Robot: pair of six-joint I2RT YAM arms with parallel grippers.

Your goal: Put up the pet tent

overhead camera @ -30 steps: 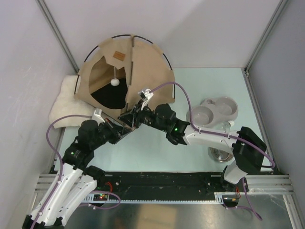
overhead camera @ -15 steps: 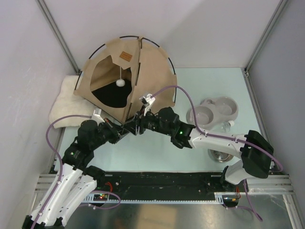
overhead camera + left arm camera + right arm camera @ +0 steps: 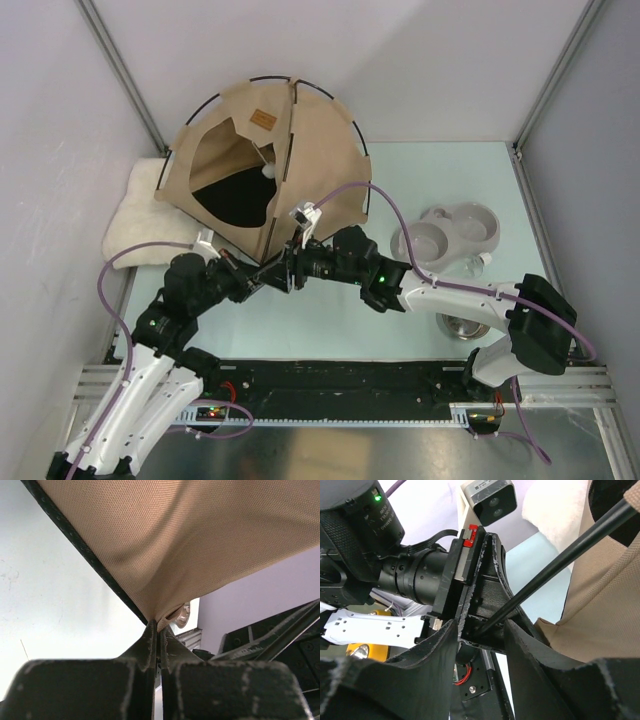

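Pale green tabletop (image 3: 330, 315) bore a woven tan dome tent (image 3: 315, 150) with black trim; left gripper (image 3: 158, 630) clenched its hem, right gripper (image 3: 481, 630) gaped around a thin dark pole (image 3: 560, 560).

Your top view is bright and evenly lit, shadows soft. Your left wrist view blurs the left gripper (image 3: 157, 630) close up; the pet tent (image 3: 200, 540) shows shaded folds.
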